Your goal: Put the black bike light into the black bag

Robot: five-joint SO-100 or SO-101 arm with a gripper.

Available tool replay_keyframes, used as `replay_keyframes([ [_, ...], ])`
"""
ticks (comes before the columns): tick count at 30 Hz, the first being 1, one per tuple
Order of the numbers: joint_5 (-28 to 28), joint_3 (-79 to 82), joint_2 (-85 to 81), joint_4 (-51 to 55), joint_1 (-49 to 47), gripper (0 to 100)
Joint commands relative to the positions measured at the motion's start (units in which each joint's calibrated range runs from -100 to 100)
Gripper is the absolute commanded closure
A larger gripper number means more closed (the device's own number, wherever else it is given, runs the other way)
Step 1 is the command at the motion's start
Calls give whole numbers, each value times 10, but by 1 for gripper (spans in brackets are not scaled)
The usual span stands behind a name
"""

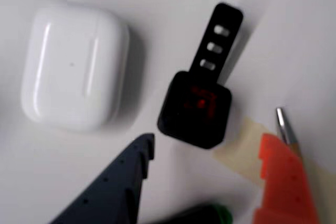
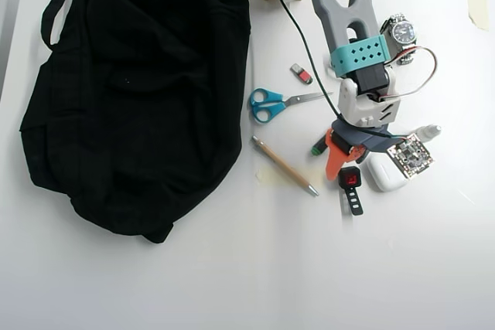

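In the wrist view the black bike light (image 1: pixel 194 109) lies red face up on the white surface (image 1: pixel 157 3), strap pointing away, with a white earbud case (image 1: pixel 75 66) just to its left, a pen tip (image 1: pixel 283 124) to its right, and the dark and orange fingers (image 1: pixel 131 177) spread wide just short of it, holding nothing. In the overhead view the gripper (image 2: pixel 348 161) stands right above the light, well right of the black bag (image 2: pixel 131 90); whether anything is inside the bag cannot be told, and scissors (image 2: pixel 271 103) and the pen lie between, with bare surface along the bottom.
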Motion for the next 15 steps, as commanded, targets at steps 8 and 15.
replay_keyframes([
  [8, 3, -56, 18, 4, -5, 66],
  [15, 3, -93, 44, 4, -5, 66],
])
